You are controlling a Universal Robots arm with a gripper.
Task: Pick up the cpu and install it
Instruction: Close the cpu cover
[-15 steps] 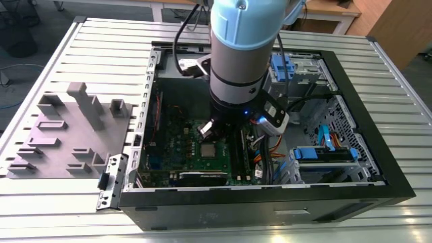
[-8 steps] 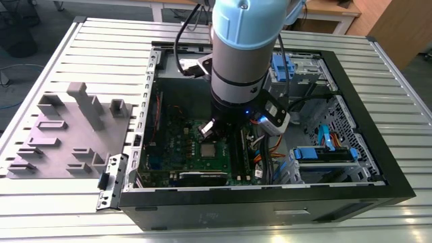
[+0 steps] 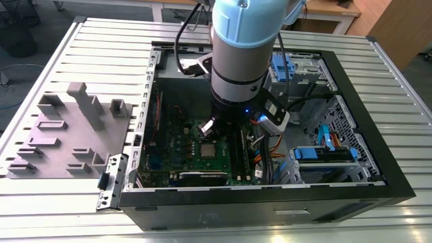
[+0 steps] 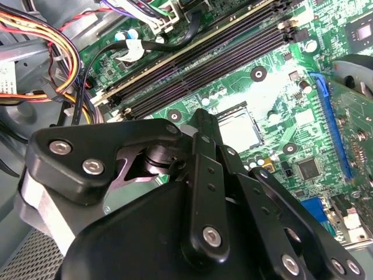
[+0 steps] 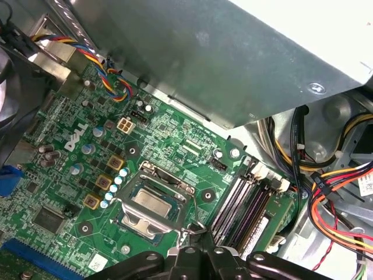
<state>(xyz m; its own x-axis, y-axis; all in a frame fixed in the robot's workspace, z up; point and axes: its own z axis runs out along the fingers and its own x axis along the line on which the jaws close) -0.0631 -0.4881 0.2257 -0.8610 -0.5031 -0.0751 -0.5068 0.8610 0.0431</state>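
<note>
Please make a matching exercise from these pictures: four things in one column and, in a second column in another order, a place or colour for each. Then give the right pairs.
Things:
1. cpu
2. memory sticks
3. wires
4. grey tray

Places or colours:
a. outside the case, at the exterior view's left
b. many colours, in a bundle
c. in the socket on the green board
d. long and dark, beside the socket

Pairs: 1-c, 2-d, 3-b, 4-a

Ribbed metal table (image 3: 60, 55) under bright light — grey floor (image 3: 27, 20) beyond, wooden desks (image 3: 324, 12) at the back
</note>
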